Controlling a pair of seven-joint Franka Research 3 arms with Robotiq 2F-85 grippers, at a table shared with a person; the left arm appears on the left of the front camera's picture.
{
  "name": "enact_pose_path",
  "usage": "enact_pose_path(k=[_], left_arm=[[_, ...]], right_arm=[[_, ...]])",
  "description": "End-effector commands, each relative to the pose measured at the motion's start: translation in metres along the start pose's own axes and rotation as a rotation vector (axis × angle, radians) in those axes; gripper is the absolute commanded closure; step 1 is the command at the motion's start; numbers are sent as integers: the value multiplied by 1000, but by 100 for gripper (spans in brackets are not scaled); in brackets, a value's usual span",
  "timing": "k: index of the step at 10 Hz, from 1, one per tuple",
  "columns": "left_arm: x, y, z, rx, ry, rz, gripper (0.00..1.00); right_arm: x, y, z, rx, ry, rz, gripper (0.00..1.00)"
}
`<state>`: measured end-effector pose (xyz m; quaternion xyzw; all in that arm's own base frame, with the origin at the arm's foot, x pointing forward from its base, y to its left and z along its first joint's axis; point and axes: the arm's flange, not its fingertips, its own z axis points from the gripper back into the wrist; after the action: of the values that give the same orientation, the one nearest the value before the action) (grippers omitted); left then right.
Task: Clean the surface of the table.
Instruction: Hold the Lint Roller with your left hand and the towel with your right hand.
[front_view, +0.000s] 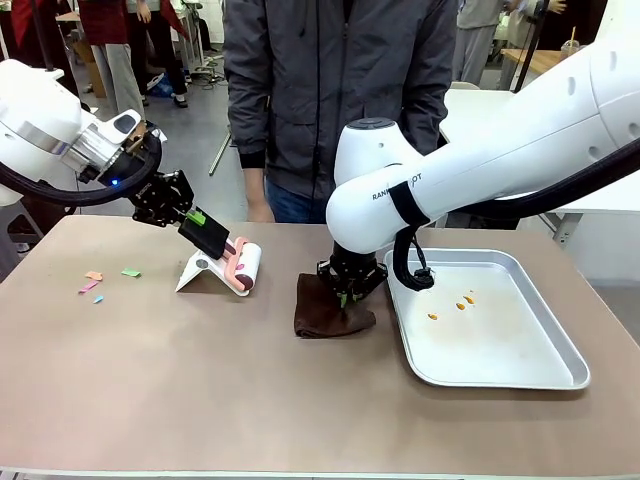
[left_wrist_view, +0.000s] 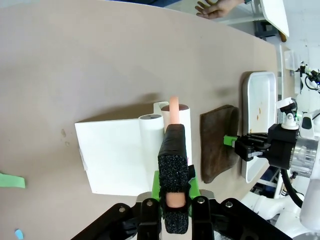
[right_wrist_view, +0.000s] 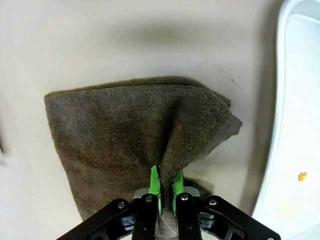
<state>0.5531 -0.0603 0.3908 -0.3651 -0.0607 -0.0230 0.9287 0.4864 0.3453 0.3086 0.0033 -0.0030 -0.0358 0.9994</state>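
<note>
**Left hand (front_view: 218, 240) clamped on the lint roller, right hand (right_wrist_view: 166, 180) pinching the cloth**

The left hand is pressed together on the pink handle of the lint roller (front_view: 245, 268). A black foam sleeve is wrapped round that handle. The roller's white drum points toward the tray (front_view: 510, 340) and rests against a white wedge-shaped stand (front_view: 200, 272). Whether the drum touches the desk (front_view: 200, 380) cannot be told.

The right hand comes straight down and its green pads nip a raised fold of the brown cloth (right_wrist_view: 120, 125). The rest of the cloth lies flat on the desk just beside the tray's left rim, not touching it.

The desk, with its beige-brown top, carries all of this. The silver tray sits on its right part. A few orange crumbs (front_view: 460, 303) lie on the tray floor, toward the rim nearest the cloth.

The roller and stand lie beyond the cloth on the side away from the tray. A few small paper scraps (front_view: 131, 272) in pink, green and blue lie farther that way, well apart from the tray.

A person (front_view: 330, 90) in a dark grey jacket stands at the desk's far edge, beyond the tray's far left corner.
</note>
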Motion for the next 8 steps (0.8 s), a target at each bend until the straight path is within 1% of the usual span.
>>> enact_pose_path(k=[1,2,3,4,5,6,8], left_arm=[[-3,-1,2,-33,-42,-19,100],[-5,-3,5,-52,-49,-25,100],[-7,-5,10,-83,-57,-31,100],[-10,-8,15,-125,-57,-39,100],[-12,-9,20,-159,-53,-36,86],[-15,-11,23,-180,-48,-37,86],[-21,-13,37,-269,-34,-15,86]], right_arm=[[0,-6,-10,-2,24,-24,100],[1,-13,-5,39,26,-30,100],[2,-29,6,124,12,-52,100],[3,-48,17,240,-24,-94,100],[2,-68,26,396,-36,-97,100],[1,-85,31,544,-23,-82,100],[-2,-117,37,867,33,-25,100]])
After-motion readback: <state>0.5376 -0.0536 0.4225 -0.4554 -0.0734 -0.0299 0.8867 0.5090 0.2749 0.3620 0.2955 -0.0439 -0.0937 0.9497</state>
